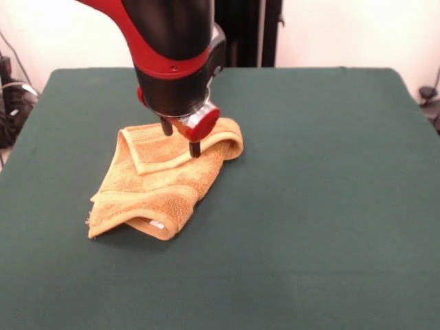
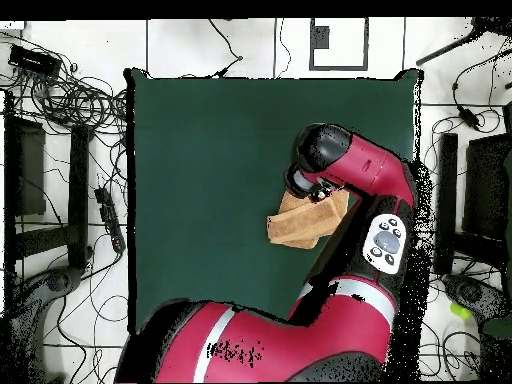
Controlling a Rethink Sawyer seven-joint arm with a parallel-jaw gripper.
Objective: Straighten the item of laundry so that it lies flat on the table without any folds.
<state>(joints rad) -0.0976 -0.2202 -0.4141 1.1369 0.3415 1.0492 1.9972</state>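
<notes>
The towel [image 1: 161, 182] lay bunched in folds on the green worktop [image 1: 330, 206], its middle under the fingers [image 1: 180, 139]. These stood parted, gripping nothing, tips well above the cloth. A good grasp would pinch one top layer only, then draw it outward, low.

We see the robot's black two-fingered gripper [image 1: 181, 137] above the middle of the small orange-tan terry-cloth hand towel [image 1: 161, 182], which stretches nearer and leftward from it in the front view, folded, on the large green-clothed table [image 1: 323, 206]
</notes>
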